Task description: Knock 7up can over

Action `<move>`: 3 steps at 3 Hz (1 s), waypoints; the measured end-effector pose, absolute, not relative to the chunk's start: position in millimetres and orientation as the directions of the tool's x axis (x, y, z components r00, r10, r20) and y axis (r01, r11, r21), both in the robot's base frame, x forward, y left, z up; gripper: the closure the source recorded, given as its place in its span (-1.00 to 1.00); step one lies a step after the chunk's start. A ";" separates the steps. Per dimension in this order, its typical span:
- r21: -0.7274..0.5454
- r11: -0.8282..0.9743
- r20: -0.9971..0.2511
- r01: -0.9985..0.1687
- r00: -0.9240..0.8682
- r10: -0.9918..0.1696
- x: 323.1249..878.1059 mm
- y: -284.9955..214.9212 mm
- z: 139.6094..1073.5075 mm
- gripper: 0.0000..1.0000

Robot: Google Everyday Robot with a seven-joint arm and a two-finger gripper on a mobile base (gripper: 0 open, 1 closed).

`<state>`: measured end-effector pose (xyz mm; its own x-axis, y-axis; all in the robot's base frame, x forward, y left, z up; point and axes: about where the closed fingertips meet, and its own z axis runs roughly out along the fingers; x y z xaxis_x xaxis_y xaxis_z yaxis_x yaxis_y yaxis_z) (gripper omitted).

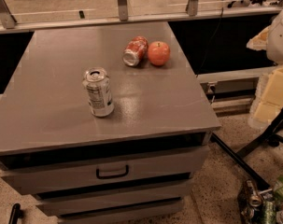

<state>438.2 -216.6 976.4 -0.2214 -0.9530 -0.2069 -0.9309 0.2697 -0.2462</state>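
Observation:
The 7up can (98, 92) stands upright on the grey cabinet top (52, 69), left of centre and near the front. It is silver-white with a grey text panel facing me and a silver pull-tab top. My gripper is in view at the right edge, and no fingers show anywhere near the can. A white rounded shape (280, 31) at the right edge is part of my arm.
A red-orange can (135, 51) lies on its side at the back of the top, touching an orange-red apple (159, 53). The cabinet has drawers with a black handle (112, 172). My gripper's yellowish fingers, black legs and floor clutter (262, 202) are at the right.

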 end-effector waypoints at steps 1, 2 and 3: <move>-0.246 0.270 -0.207 -0.931 -0.221 -0.953 438.2 -216.6 976.4 -1.00; -0.241 0.239 -0.261 -0.941 -0.175 -0.949 456.0 -186.6 976.0 -1.00; -0.255 0.164 -0.360 -0.953 -0.063 -0.931 479.2 -120.8 977.6 -1.00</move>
